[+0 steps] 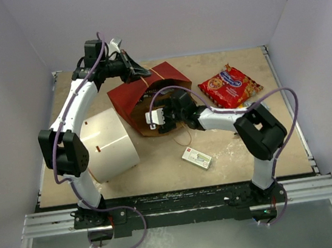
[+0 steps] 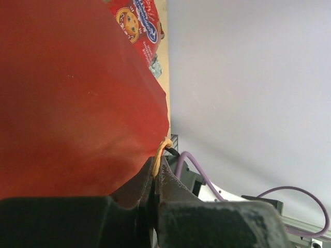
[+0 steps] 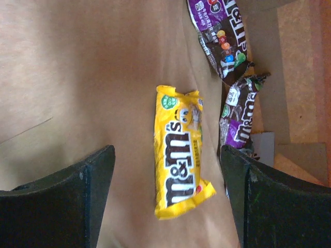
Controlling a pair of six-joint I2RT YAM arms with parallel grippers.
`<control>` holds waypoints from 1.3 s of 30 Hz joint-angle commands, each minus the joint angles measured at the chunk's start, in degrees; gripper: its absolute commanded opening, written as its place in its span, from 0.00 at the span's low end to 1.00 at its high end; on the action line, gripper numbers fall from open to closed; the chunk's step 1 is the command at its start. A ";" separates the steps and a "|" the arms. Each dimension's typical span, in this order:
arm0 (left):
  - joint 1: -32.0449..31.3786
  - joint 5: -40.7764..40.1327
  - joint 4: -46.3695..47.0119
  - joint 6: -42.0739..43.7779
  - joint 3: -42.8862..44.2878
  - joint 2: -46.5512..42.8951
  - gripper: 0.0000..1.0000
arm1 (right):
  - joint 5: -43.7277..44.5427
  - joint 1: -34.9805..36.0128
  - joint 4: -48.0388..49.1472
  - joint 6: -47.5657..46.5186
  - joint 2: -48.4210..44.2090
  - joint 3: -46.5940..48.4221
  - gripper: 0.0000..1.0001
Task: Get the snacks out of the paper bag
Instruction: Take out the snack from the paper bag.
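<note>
One paper bag (image 1: 149,92), one cookie bag (image 1: 230,86), one yellow M&M's pack (image 3: 180,152), two brown M&M's packs (image 3: 220,36) (image 3: 239,116), one white cylinder (image 1: 110,145), one flat box (image 1: 197,157).

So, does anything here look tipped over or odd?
Yes. The red paper shopping bag lies tipped on its side mid-table, brown inside showing, and the big white cylinder left of it seems to lie on its side too.

Bright even diffuse light, soft shadows; left gripper (image 2: 156,164) close-up blurred, dark; paper bag (image 3: 77,67) interior warm-toned.
</note>
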 commanded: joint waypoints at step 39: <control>-0.14 -0.01 -2.17 4.89 -1.12 -4.75 0.00 | -3.13 -2.99 0.25 6.42 2.96 8.16 0.04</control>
